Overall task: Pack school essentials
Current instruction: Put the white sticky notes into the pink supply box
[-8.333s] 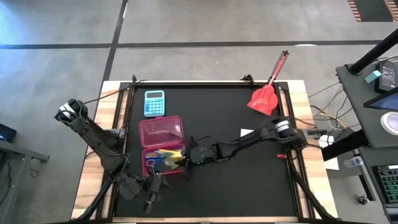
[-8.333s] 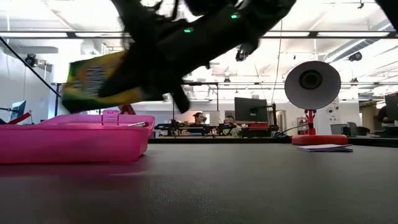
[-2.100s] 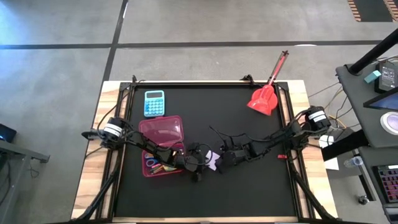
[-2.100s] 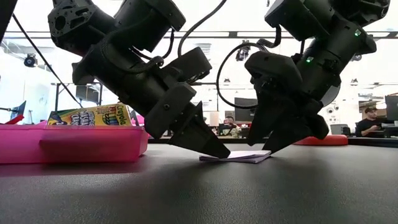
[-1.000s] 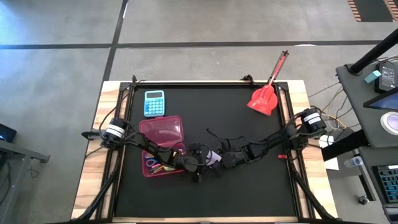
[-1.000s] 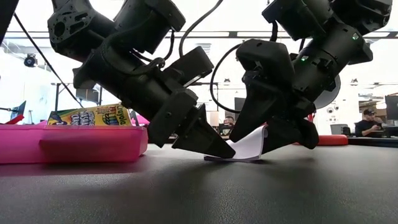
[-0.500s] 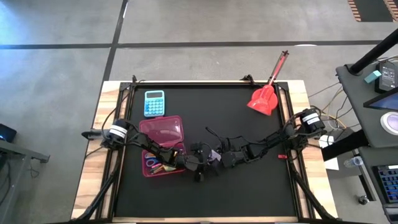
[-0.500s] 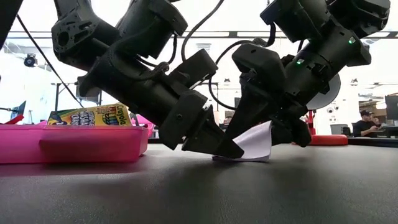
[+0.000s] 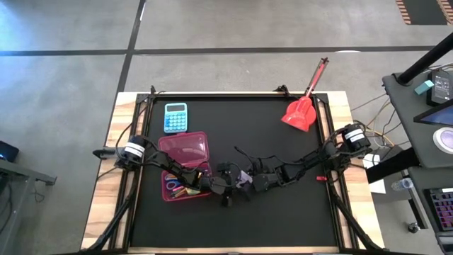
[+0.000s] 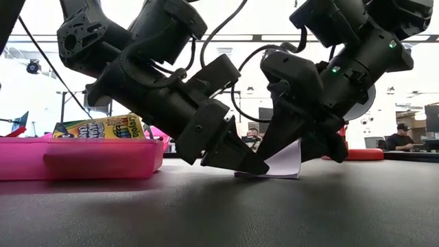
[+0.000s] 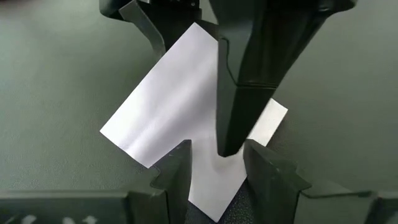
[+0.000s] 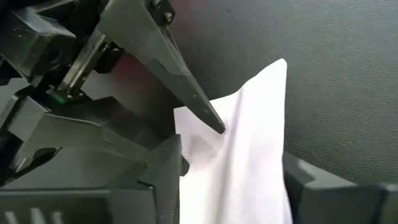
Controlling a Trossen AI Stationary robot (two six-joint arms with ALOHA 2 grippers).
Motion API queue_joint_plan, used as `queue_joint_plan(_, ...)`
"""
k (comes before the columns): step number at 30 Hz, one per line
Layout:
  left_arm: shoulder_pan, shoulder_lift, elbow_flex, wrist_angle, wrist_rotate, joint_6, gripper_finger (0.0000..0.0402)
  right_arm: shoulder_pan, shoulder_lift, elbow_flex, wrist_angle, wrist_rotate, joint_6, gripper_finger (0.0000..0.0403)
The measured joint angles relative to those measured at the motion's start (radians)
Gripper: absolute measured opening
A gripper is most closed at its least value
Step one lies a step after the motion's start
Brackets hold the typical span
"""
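Note:
A white paper (image 10: 285, 161) lies mid-table between my two grippers, one side raised. My left gripper (image 11: 217, 174) is open and comes from the pink case's side, its tips down on the paper. My right gripper (image 12: 233, 180) comes from the opposite side, shut on the paper. In the high view they meet at the centre: left gripper (image 9: 228, 185), right gripper (image 9: 249, 180). The open pink case (image 9: 184, 166) holds pens and a crayon box (image 10: 99, 127), which stands on edge inside it. My left gripper touches the paper's end nearest the case; one fingertip (image 12: 211, 121) rests on its top face. The fingers slant down from the table's left. That end (image 10: 248, 174) stays flat on the table. My right gripper has the paper's opposite part (image 12: 249, 155) between its two fingers, which slant down from the table's right. The paper bows between the fingers. Its raised side (image 10: 293, 151) stands up off the table and its lower edge stays down.
A blue calculator (image 9: 175, 117) lies behind the case at the far left. A red long-handled scoop (image 9: 303, 106) lies at the far right corner. The black mat (image 9: 283, 219) spreads toward the near edge.
The paper's raised side has come up a little steeper in my right gripper, while its other end has stayed on the table under my left fingertips. My right gripper has rolled slightly.

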Motion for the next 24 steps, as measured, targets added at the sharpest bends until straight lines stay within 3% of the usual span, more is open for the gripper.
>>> queue_joint_plan(6, 0.0, -0.002, 0.0, 0.0, 0.0, 0.0, 0.0132, 0.001, 0.0, 0.0, -0.003, -0.005, 0.001, 0.0107)
queue_joint_plan(13, 0.0, -0.024, 0.0, -0.013, 0.006, 0.0, 0.0132, 0.001, -0.001, 0.0, -0.011, -0.004, 0.0, 0.007)
queue_joint_plan(24, -0.052, -0.306, -0.022, -0.344, 0.036, -0.058, 0.0132, 0.001, -0.017, 0.003, -0.052, -0.012, -0.039, 0.004)
